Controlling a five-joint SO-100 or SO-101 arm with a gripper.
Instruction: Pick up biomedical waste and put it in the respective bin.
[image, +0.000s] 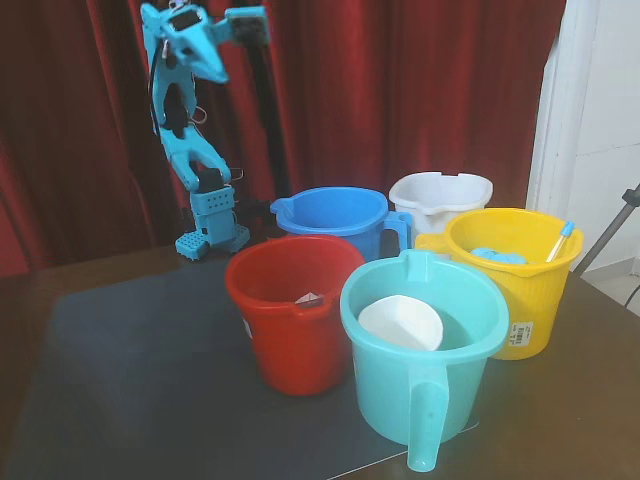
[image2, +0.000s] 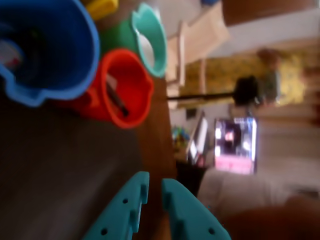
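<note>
Arm raised high over the back left of the dark mat (image: 130, 340) in the fixed view. In the wrist view, gripper (image2: 154, 186) enters from the bottom edge, teal fingers nearly together with a thin gap, nothing between them. Royal-blue bucket (image: 335, 215) behind the red bucket (image: 290, 310); teal bucket (image: 425, 350) in front, white bucket (image: 440, 195) and yellow bucket (image: 515, 270) to the right. Medicine bottle not clearly seen; blurred shapes inside the blue bucket in the wrist view, cannot tell what.

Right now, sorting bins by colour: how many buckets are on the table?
5: red bucket front left, teal bucket front, royal-blue bucket behind the red, white bucket at back, yellow bucket right. None seems hidden.
</note>
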